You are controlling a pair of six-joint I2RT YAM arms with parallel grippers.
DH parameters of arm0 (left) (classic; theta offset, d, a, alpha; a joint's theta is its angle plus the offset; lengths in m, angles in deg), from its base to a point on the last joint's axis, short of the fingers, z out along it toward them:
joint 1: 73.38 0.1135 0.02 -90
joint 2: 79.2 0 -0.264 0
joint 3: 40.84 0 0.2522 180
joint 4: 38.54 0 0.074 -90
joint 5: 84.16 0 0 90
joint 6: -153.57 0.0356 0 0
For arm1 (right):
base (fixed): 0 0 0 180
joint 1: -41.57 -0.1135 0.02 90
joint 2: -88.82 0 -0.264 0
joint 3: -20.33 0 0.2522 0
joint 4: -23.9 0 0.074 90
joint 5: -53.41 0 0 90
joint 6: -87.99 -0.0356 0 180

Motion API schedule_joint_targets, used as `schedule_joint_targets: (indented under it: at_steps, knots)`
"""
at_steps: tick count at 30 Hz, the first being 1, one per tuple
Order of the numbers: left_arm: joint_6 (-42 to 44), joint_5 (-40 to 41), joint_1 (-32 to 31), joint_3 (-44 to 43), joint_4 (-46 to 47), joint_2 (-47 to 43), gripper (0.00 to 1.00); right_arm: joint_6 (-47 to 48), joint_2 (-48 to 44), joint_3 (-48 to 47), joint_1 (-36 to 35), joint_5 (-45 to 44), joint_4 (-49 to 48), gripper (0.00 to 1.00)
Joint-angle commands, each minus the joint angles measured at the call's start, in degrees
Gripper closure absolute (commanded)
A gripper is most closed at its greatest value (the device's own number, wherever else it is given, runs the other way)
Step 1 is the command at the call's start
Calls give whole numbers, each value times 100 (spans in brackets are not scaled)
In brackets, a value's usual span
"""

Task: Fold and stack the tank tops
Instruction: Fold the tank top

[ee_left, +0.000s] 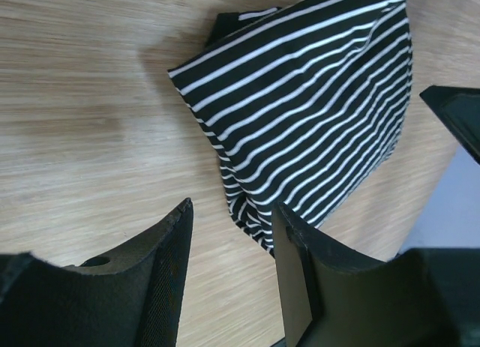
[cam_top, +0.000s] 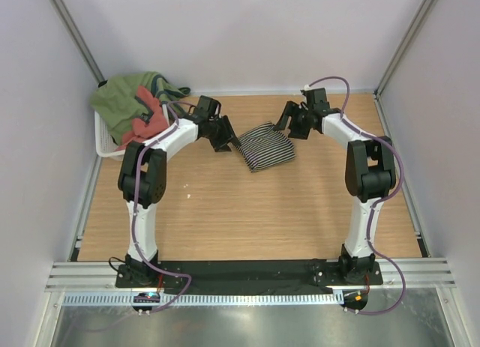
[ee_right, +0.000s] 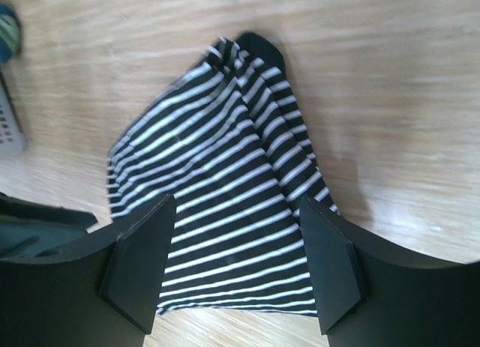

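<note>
Plainly, by count: two tank tops, one basket, one further garment, two grippers.

Leftmost, against the side wall: one white basket (cam_top: 105, 151), heaped with cloth. On top, one olive-green garment (cam_top: 124, 100). Below and beside it, the salmon-red tank top (cam_top: 152, 122), crumpled, with a little dark trim showing near the basket's far side. Extent of it under the green piece: impossible to tell. Same for any further cloth deeper in the basket.

Next, the left gripper (ee_left: 232, 212), low over the wooden table (cam_top: 247, 212), right at the left edge of the striped tank top (cam_top: 268, 146). Fingers parted to a middling gap, with bare wood and a corner of stripes showing in it, nothing pinched.

Mid-table, toward the far side: that one black-and-white striped top, folded into a rough rectangle, lying flat, well apart from the basket. Straps and neckline mostly tucked out of sight; layers impossible to count.

Rightmost, the right gripper (ee_right: 236, 203), hovering above the striped top's right edge. Fingers spread wide, gripping nothing, stripes filling the space below. In the right wrist view, near edge of the fabric cut off behind the fingers, and only a sliver of basket at the left margin.

Tops not yet stacked.
</note>
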Motion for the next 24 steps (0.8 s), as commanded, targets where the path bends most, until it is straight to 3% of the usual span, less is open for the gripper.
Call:
schedule_joint_targets:
  at_steps: [1, 10, 14, 19, 21, 24]
  knots:
    - [95, 158, 11, -49, 94, -187, 52, 287, -185, 305, -70, -116, 35, 25]
    - [121, 149, 2, 802, 235, -1119, 52, 428, -720, 1306, -570, -151, -53, 29]
    - [165, 193, -68, 1260, 261, -1637, 52, 437, -1151, 1833, -869, -450, 27, 43]
    - [226, 299, -243, 1910, 278, -2165, 52, 323, -1810, 2844, -1212, -678, -70, 50]
    - [253, 308, -296, 2173, 287, -2314, 53, 261, -2152, 3264, -1327, -705, -131, 47]
    - [332, 325, -305, 2421, 270, -2490, 53, 208, -2680, 3653, -1380, -740, -141, 33]
